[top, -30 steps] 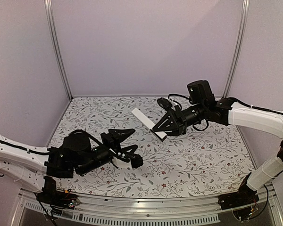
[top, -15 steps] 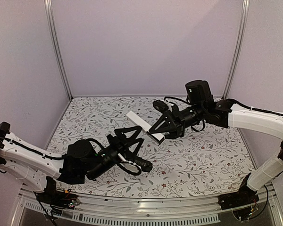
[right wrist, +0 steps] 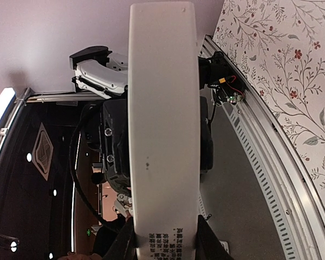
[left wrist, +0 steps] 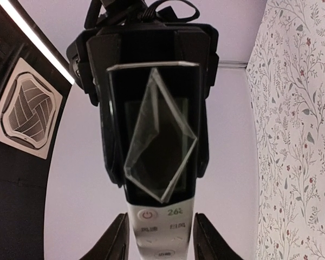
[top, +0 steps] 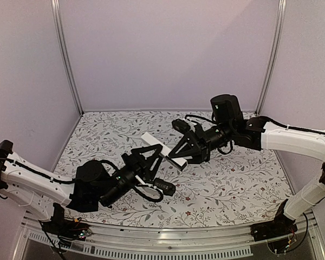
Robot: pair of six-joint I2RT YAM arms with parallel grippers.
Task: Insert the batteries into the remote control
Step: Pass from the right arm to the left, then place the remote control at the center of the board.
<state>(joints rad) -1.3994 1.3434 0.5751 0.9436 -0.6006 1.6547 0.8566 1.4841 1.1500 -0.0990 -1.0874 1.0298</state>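
Note:
The remote control (top: 151,142) is a slim white bar held in the air above the middle of the table. My right gripper (top: 176,155) is shut on its lower right end; the right wrist view shows its plain white back (right wrist: 162,135) between my fingers (right wrist: 165,244). My left gripper (top: 150,157) comes from below left. In the left wrist view the button face (left wrist: 160,227), with its dark display above, sits between my fingers (left wrist: 119,241), which are still closing on its sides. No battery shows in any view.
The table has a floral cloth (top: 233,179). Pale walls and metal corner posts (top: 65,54) enclose it. A slotted metal rail (top: 168,246) runs along the near edge, with both arm bases beside it.
My left arm swung up and to the right, reached the remote and narrowed its fingers around it. My right gripper carried the remote a little left and down towards it.

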